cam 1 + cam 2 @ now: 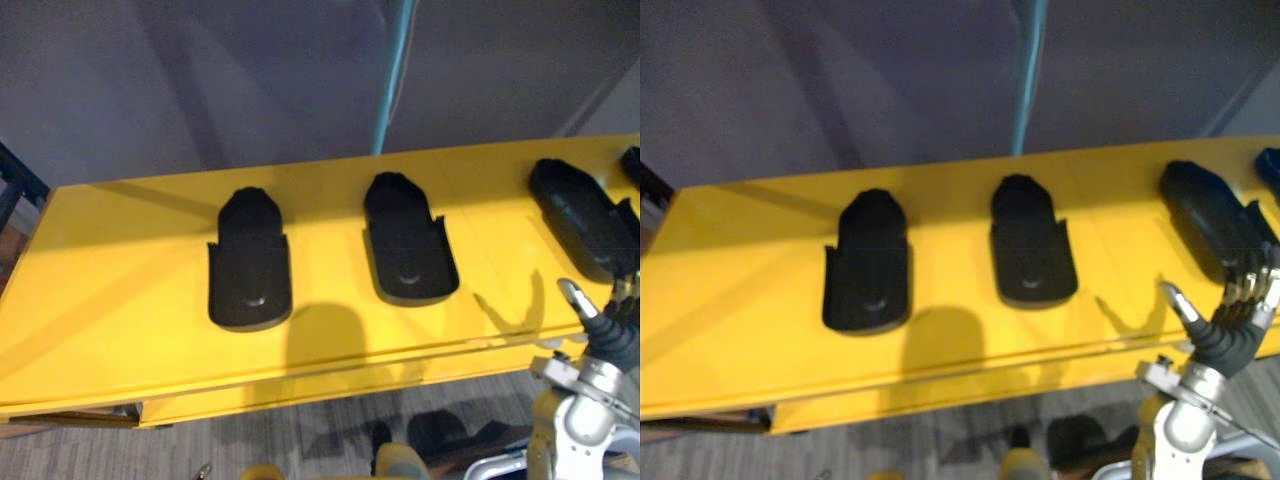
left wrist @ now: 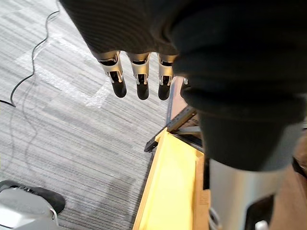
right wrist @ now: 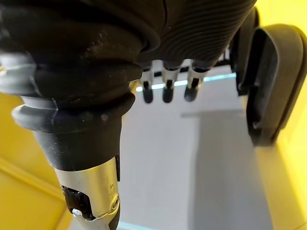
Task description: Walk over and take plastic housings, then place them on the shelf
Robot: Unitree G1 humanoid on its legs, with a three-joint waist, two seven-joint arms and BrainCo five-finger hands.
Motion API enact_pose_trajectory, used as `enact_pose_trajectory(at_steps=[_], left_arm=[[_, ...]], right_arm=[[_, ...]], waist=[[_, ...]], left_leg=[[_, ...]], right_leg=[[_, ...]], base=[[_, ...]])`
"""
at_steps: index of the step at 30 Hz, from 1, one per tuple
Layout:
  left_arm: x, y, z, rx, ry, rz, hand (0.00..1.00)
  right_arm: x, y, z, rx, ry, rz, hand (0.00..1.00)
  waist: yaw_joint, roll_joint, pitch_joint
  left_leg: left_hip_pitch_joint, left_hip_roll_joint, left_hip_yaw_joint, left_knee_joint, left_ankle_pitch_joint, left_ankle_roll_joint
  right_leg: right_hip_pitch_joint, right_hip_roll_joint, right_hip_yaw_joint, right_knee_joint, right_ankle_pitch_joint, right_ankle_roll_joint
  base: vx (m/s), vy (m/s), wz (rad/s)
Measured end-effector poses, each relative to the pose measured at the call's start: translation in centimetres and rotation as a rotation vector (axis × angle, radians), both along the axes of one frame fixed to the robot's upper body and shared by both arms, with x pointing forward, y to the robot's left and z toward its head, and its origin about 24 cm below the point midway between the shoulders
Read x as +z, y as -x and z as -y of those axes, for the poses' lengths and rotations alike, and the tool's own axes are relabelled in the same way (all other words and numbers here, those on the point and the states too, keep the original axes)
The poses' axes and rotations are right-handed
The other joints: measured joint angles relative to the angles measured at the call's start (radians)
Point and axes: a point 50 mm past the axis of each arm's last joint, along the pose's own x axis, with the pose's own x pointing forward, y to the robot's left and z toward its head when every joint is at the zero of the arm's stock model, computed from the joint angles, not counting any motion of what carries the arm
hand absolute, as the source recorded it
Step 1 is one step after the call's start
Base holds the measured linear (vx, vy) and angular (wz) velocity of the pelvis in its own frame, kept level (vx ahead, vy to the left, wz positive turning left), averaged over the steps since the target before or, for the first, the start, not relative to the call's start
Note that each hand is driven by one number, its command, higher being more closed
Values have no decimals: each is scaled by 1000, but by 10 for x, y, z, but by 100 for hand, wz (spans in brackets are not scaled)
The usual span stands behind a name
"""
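Three black plastic housings lie in a row on the yellow table top (image 1: 120, 270): one at the left (image 1: 250, 262), one in the middle (image 1: 407, 240) and one at the right (image 1: 580, 215). The edge of a further housing (image 1: 632, 165) peeks in at the far right. My right hand (image 1: 1235, 315) is raised at the table's front right, just in front of the right housing, fingers relaxed and holding nothing. In the right wrist view that housing (image 3: 271, 81) shows beside the fingers (image 3: 168, 86). My left hand (image 2: 139, 76) hangs low over the floor, fingers straight and empty.
A teal pole (image 1: 395, 70) rises behind the table against a grey wall. A dark frame (image 1: 15, 185) stands off the table's left end. Grey carpet (image 2: 72, 134) lies below, beside the table's yellow edge (image 2: 168, 182).
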Motion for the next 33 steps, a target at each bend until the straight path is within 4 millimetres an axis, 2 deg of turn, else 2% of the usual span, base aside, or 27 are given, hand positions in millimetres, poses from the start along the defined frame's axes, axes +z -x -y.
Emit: enact_pose_trajectory(at_steps=[3, 6, 8, 9, 11, 12, 14, 16, 17, 18, 19, 22, 23, 25, 26, 28, 29, 30, 31, 33], left_arm=[[0, 0, -1, -12, -2, -2, 0], [-1, -2, 1, -94, -10, -24, 0], [-2, -8, 3, -203, 0, -21, 0], [-1, -12, 4, -233, 1, -17, 0], [-1, -25, 8, -374, 21, 2, 0], [-1, -30, 10, -413, 24, 7, 0], [5, -53, 8, -529, 28, 40, 0], [10, -71, 15, -592, 38, 79, 0], [11, -75, 18, -603, 45, 91, 0], [14, -83, 24, -622, 53, 116, 0], [15, -88, 33, -608, 84, 141, 0], [10, -86, 47, -586, 130, 124, 0], [8, -84, 48, -580, 133, 110, 0], [1, -74, 47, -564, 147, 43, 0], [0, -71, 45, -561, 146, 30, 0], [-4, -60, 36, -523, 139, -15, 0], [-5, -54, 29, -458, 134, -21, 0], [-5, -50, 25, -431, 126, -27, 0], [-5, -37, 18, -361, 117, -31, 0], [-5, -25, 18, -346, 107, -31, 0]], right_arm=[[2, 4, 5, -94, 25, -2, 0], [4, 10, 18, -208, 29, -20, 0], [2, 21, 32, -306, 18, -52, 0], [0, 26, 36, -332, 16, -67, 0], [-7, 53, 51, -426, 24, -127, 0], [-9, 59, 54, -444, 18, -141, 0], [-22, 88, 59, -505, -36, -183, 0], [-30, 102, 55, -500, -78, -174, 0], [-32, 105, 53, -489, -81, -170, 0], [-32, 107, 50, -465, -68, -158, 0], [-30, 102, 45, -416, -48, -124, 0], [-27, 91, 40, -369, -44, -78, 0], [-27, 90, 40, -369, -45, -71, 0], [-21, 83, 43, -386, -45, -28, 0], [-19, 80, 44, -382, -41, -18, 0], [-12, 62, 45, -323, -19, 8, 0], [-10, 48, 39, -259, -15, 22, 0], [-9, 40, 34, -222, -19, 28, 0], [-8, 23, 22, -141, -35, 49, 0], [-4, 8, 12, -77, -52, 76, 0]], waist=[[1, -6, -2], [-10, 5, -6], [-32, 4, -4], [-32, -4, -4], [-71, -21, -11], [-84, -23, -12], [-124, -28, -12], [-154, -19, -4], [-159, -15, -2], [-165, -4, 1], [-163, 1, 5], [-157, 9, 9], [-155, 10, 14], [-149, 30, 25], [-143, 38, 30], [-109, 55, 43], [-99, 59, 49], [-93, 56, 51], [-62, 41, 60], [-32, 53, 61]], left_leg=[[16, 0, 4, -28, -11, -10], [29, 11, 38, -55, -56, -16], [50, 21, 100, -82, -104, -56], [56, 16, 121, -81, -107, -56], [83, -1, 186, -83, -118, -46], [88, -4, 199, -85, -119, -46], [100, -8, 252, -85, -122, -46], [117, -6, 295, -88, -133, -50], [124, -5, 313, -88, -137, -52], [132, 2, 357, -84, -151, -54], [137, 7, 401, -74, -165, -56], [136, 10, 433, -78, -169, -53], [135, 11, 433, -79, -168, -54], [119, 26, 406, -72, -163, -63], [121, 30, 400, -69, -161, -65], [93, 42, 314, 14, -157, -56], [58, 39, 204, 118, -149, -13], [34, 33, 151, 185, -138, 29], [-18, 0, 25, 322, -165, 112], [-47, -37, -65, 297, -247, 138]], right_leg=[[-2, 1, 3, 1, 3, 3], [-25, 13, 19, 11, 10, 14], [-61, 29, 67, 22, 25, 27], [-70, 30, 91, 23, 31, 26], [-83, 30, 154, 15, 47, 33], [-88, 32, 170, 13, 51, 36], [-107, 43, 218, -3, 77, 34], [-108, 57, 256, -34, 104, 30], [-108, 62, 260, -46, 115, 28], [-108, 74, 270, -78, 140, 8], [-108, 83, 282, -120, 160, -26], [-119, 81, 247, -153, 185, -65], [-120, 81, 242, -154, 189, -60], [-117, 83, 197, -165, 211, -27], [-117, 87, 192, -165, 214, -24], [-114, 102, 201, -165, 217, -19], [-101, 108, 209, -160, 211, -27], [-98, 111, 225, -153, 204, -38], [-86, 114, 285, -142, 180, -61], [-90, 144, 326, -144, 172, -66]], base=[[-78, 64, 3], [-73, 78, -18], [-78, 152, -60], [-60, 148, -83], [-18, 128, -80], [3, 112, -66], [6, 62, -70], [-4, 30, -72], [-23, 31, -89], [-28, 25, -108], [-41, 20, -102], [-13, -16, -49], [31, -58, -2], [69, -70, 21], [117, -88, 3], [113, -121, -33], [60, -107, -46], [97, -122, -85], [61, -5, -94], [-17, 97, -118]])
